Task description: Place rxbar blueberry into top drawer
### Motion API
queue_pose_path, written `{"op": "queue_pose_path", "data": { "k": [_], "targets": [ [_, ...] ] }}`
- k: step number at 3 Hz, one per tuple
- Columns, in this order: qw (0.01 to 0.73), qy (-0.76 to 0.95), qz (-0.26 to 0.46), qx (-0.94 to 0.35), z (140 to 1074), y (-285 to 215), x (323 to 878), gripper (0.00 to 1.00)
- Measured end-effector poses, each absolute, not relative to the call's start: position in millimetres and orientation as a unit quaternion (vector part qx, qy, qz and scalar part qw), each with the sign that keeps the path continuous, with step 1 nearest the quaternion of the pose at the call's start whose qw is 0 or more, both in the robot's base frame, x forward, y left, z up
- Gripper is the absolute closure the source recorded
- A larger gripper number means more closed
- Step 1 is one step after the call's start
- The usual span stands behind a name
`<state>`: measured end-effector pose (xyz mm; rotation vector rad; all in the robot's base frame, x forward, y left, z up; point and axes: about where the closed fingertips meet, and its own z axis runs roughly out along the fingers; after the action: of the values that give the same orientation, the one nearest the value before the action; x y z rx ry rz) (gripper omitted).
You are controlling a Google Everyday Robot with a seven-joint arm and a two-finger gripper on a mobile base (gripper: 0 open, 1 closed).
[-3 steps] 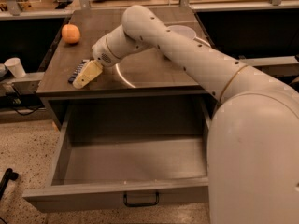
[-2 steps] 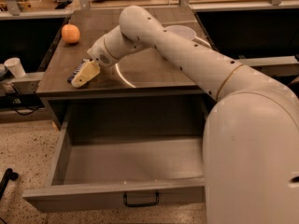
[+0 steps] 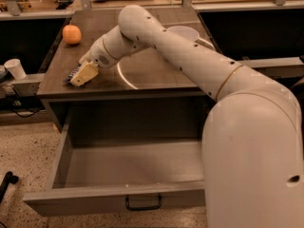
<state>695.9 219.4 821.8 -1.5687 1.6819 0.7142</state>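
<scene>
The gripper [image 3: 83, 74] sits low at the front left corner of the counter [image 3: 156, 77], right over the rxbar blueberry [image 3: 72, 74]. I cannot tell whether it has hold of the bar. A shallow pinch could let the thin wrapper slip, or push it off the edge and past the top drawer [image 3: 118, 199] (open and waiting below). Only a dark blue sliver with pale marks shows.

**A:** Can anybody read any text in this one? Brand, label, anything?

**B:** Nope, nothing legible. The gripper [image 3: 84, 73] is low over the left side of the tabletop [image 3: 156, 75], upper left of the frame. It's on top of the rxbar blueberry [image 3: 71, 75], so only a dark sliver of wrapper pokes out, and I can't read any lettering on it.

**A:** Top drawer [image 3: 109, 199] front?

**B:** Nothing readable there, or on the white cup [image 3: 15, 68] at the left edge.
</scene>
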Motion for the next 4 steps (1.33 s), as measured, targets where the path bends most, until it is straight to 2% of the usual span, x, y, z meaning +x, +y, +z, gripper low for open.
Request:
{"op": "queue_pose_path", "data": {
  "k": [1,3,4],
  "targets": [
    [0.362,0.65,0.291,-0.602,817,219,695,0.96],
    [0.386,0.618,0.293,-0.619,830,216,681,1.0],
    [0.427,0.558,0.308,-0.642,850,202,627,1.0]
  ]
}}
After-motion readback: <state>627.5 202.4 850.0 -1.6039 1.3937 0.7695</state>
